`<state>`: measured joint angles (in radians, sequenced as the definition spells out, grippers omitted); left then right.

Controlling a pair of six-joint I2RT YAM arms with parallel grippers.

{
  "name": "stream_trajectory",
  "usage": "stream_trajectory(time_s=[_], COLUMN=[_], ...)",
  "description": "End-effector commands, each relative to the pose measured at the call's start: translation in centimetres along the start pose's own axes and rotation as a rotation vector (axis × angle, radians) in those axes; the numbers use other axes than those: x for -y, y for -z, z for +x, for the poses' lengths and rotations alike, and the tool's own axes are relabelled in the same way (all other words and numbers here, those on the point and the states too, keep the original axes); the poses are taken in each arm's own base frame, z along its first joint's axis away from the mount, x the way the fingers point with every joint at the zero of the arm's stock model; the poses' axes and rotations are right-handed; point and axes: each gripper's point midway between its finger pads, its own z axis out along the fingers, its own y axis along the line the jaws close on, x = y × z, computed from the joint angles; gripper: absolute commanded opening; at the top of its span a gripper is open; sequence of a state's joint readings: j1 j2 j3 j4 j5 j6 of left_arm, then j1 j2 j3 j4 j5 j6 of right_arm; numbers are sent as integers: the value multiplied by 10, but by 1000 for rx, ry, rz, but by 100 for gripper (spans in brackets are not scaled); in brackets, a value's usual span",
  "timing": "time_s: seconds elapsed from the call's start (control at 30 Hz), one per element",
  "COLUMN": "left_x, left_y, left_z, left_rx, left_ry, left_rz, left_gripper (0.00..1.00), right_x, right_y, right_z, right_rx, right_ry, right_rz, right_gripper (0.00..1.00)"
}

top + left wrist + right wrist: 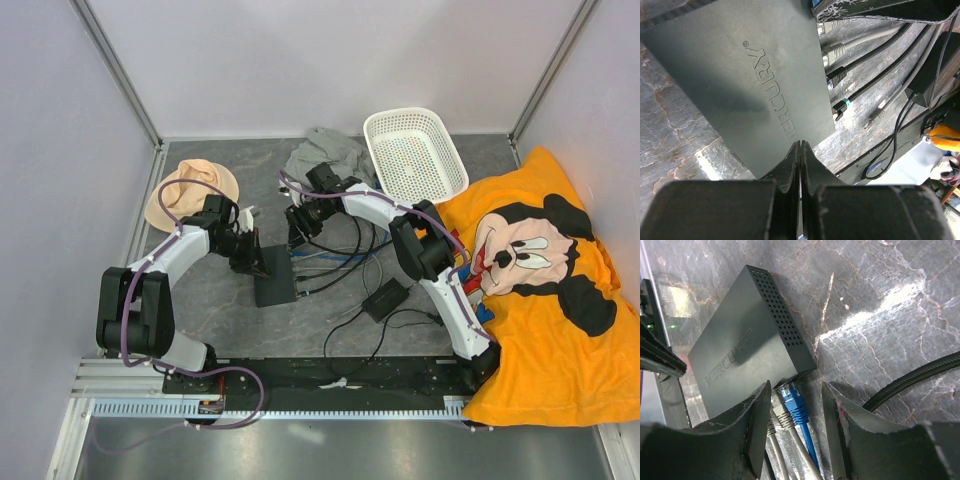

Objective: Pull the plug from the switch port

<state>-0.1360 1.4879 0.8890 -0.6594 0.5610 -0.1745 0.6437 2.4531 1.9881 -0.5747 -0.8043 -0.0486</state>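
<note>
Plug of blue moulded plastic [792,402], on a blue cable, sits pushed into a switch port [784,386] on the cable face of the flat black rectangular box [740,357] marked MERCURY, which lies flat on the dark marbled bench [880,315]. Nearest the arm bases we see a small black power brick [385,298] with a thin cord, near the box but apart from it. Next comes the right hand [796,390], released. Its two fingers stand apart on either side of the blue plug with a gap on each side, and pale grey plugs [776,416] sit just beside it. At a side edge of the box the left hand [800,146] is clenched on nothing, fingers pressed together. Whether their tips touch the box we cannot tell. Farther back lie a peach cloth hat [190,190], a crumpled grey cloth [330,155] and a white perforated plastic basket [415,150].
</note>
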Motion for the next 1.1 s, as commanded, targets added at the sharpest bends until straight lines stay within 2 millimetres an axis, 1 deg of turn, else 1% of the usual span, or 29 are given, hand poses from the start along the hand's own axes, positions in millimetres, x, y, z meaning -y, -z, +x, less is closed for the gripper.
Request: stream_trajectory(time_s=[0.0,0.2,0.3,0.4,0.7,1.07], left_x=[2,-3,-3,-4,-5,-9], left_y=[1,-4,-5,-6,-6,-10], left_z=[-4,-3,-4,-5,-5,-5], left_rx=[23,15,19,19,22,18], left_ry=[-45,-41,-43,-45,-44,-44], left_rz=[15,6,5,5,-5,-12], left_gripper=[2,2,2,2,1,2], right_x=[2,1,1,5,11,13], right_y=[-4,-1,-3,-6,-13,-19], right_z=[13,24,30,34,36,38], right_rx=[-21,-50,-62,-71,-74,-78], right_ry=[-35,-47,-62,-74,-91,-101], right_rz=[-56,-74,-86,-78,-76,-77], right_gripper=[53,52,52,52,49,47])
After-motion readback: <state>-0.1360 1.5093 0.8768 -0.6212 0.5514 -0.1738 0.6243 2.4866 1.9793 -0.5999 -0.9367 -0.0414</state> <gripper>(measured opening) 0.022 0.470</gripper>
